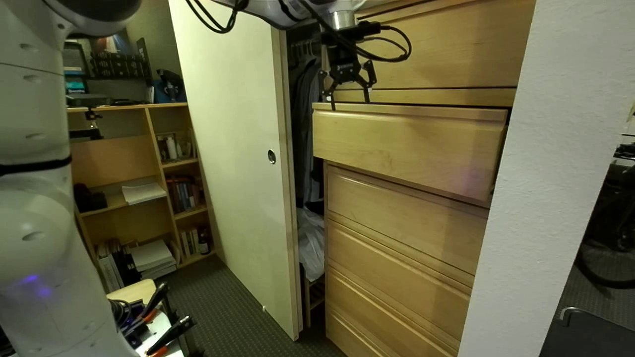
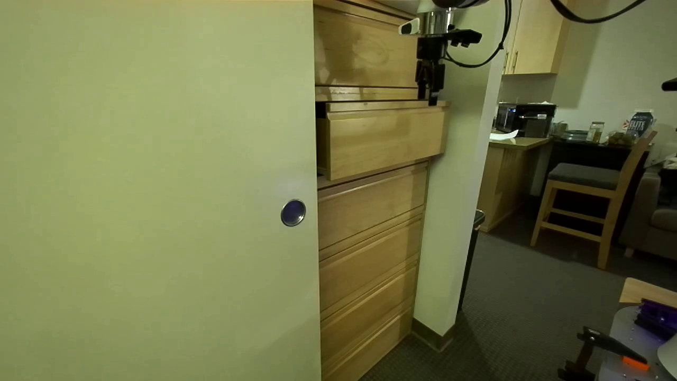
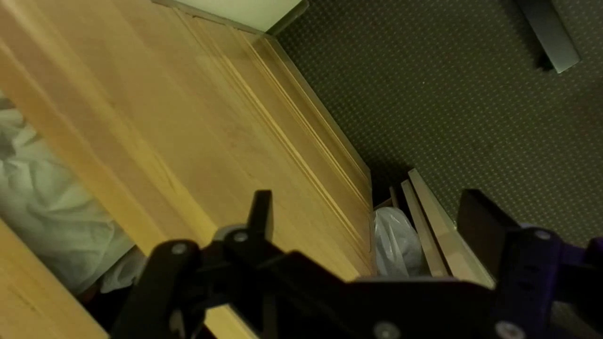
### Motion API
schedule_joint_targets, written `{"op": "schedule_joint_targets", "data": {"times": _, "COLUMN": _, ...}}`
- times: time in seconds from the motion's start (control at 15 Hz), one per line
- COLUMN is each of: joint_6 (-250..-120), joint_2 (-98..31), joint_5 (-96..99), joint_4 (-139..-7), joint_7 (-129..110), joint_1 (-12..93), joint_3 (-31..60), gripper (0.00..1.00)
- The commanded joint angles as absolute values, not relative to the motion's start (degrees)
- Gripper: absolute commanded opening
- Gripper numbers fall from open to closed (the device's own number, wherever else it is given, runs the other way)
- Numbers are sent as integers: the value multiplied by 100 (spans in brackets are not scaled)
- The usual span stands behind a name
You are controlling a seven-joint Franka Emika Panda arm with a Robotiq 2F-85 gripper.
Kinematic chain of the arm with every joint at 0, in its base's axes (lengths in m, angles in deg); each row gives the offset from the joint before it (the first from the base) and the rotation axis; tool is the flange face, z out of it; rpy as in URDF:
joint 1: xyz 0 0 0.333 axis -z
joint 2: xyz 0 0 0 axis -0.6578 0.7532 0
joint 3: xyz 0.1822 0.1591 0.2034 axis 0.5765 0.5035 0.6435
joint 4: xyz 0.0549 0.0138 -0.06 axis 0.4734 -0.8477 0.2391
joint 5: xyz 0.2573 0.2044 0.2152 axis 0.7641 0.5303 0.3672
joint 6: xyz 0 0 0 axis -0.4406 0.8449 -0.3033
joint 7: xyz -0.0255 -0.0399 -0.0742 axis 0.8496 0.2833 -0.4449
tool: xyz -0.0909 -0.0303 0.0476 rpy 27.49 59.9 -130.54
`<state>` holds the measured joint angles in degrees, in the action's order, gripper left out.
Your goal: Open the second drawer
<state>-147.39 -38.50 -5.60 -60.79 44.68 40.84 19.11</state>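
Second drawer juts out, gripper spread near its top edge

The drawer stands forward of the drawer fronts below, a cream door near its left edge. Beside its right end, in an exterior view, a white wall hides the lower fronts' right edges. The gripper's fingers are well apart; I cannot tell whether they touch the drawer. Only the wrist view shows pale cloth inside.

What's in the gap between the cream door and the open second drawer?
Hanging clothes show between the cream door and the second drawer in an exterior view; further down, below the drawer's level, sits a pale bag.
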Motion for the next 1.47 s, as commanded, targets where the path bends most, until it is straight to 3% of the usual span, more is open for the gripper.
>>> {"op": "schedule_joint_targets", "data": {"times": 0.0, "joint_6": -15009, "joint_2": -3680, "joint_5": -761, "joint_4": -5845, "joint_7": 4997, "joint_1": 4121, "joint_3": 1975, "gripper": 100}}
{"op": "schedule_joint_targets", "data": {"times": 1.4, "joint_6": -16094, "joint_2": -2951, "joint_5": -979, "joint_4": -5286, "joint_7": 5706, "joint_1": 3977, "joint_3": 1919, "gripper": 100}}
